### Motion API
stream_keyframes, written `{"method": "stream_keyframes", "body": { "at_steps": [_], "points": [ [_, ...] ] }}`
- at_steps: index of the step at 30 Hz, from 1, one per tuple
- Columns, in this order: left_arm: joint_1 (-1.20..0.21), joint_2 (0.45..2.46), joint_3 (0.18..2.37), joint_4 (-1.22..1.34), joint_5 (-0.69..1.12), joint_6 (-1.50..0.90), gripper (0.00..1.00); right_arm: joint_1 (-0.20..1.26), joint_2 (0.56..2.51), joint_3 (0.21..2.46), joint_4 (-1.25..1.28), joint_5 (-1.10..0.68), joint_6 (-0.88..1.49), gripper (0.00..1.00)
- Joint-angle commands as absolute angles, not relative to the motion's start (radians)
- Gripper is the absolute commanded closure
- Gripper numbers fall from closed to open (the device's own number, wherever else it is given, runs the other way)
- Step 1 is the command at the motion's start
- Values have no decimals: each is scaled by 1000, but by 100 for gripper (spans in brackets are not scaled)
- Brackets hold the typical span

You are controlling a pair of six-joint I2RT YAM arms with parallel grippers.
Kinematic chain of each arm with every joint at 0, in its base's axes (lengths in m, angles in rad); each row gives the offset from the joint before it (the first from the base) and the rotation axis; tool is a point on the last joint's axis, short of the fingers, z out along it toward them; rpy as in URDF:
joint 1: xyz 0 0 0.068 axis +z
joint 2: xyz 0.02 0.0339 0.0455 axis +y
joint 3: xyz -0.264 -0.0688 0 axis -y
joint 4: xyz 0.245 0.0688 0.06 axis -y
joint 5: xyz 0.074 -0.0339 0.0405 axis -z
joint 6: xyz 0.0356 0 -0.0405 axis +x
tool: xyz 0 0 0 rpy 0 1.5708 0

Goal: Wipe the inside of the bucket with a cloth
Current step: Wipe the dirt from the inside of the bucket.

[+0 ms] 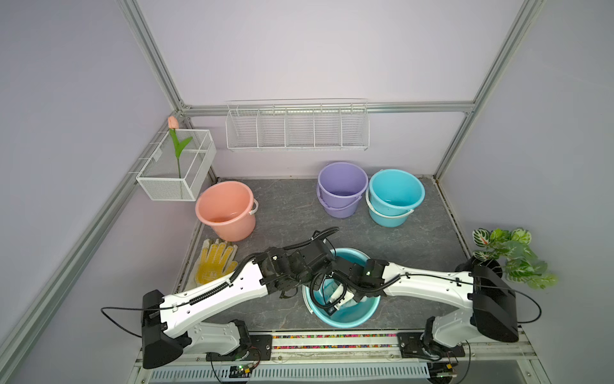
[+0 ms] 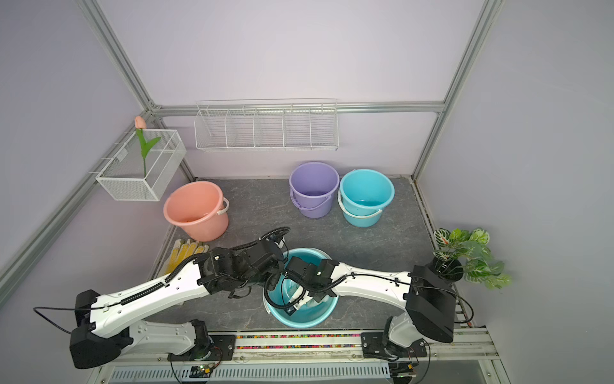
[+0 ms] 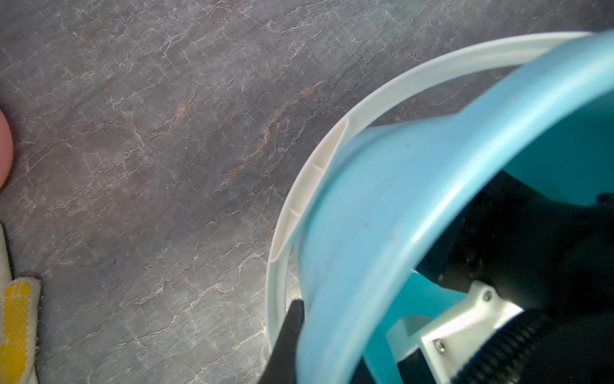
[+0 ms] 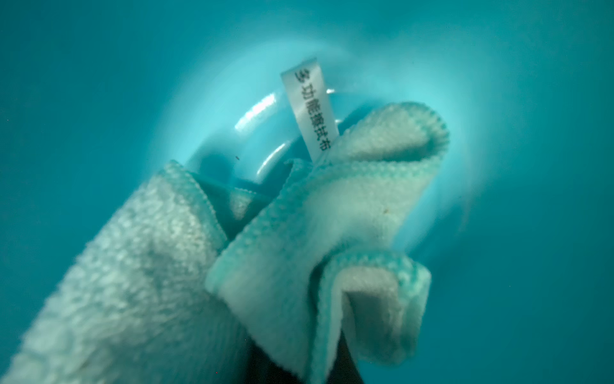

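Overhanging the bucket [image 1: 352, 320]: left arm [image 1: 232, 286]; glove [image 1: 214, 262] beside.

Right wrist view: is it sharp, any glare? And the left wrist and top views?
Right wrist view: the cloth is mostly sharp and its label legible, the fold nearest the lens is soft, and bright glare streaks lie on the bucket bottom. Left wrist view: bucket rim smeared and out of focus, tabletop crisp. Both top views: even light, soft shadows, no glare.
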State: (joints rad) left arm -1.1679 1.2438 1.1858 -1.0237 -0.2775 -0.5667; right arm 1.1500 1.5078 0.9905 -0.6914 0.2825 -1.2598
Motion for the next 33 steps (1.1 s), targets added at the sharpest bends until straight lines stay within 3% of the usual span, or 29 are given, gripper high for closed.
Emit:
{"method": "stream_keyframes", "body": {
  "at_steps": [1, 7, 14, 18, 26, 33],
  "points": [
    [-1169, 1215, 1188, -1008, -408, -613, 100, 1147, 1539, 989, -899, 37, -1179, 93],
    [-1173, 1199, 1144, -948, -400, -619, 100, 1146, 1539, 966, -764, -201, -1119, 93],
    [-1180, 1218, 1131, -929, -373, -619, 100, 1139, 1507, 885, -403, -401, -1016, 93],
    [-1184, 1228, 1130, -909, -343, -608, 100, 1136, 1499, 798, -143, -428, -927, 93],
    [-1192, 1256, 1137, -900, -304, -598, 100, 1141, 1515, 664, 392, -203, -815, 93],
    [-1199, 1262, 1136, -902, -296, -603, 100, 1179, 1574, 671, 505, 127, -927, 93]
  ]
}}
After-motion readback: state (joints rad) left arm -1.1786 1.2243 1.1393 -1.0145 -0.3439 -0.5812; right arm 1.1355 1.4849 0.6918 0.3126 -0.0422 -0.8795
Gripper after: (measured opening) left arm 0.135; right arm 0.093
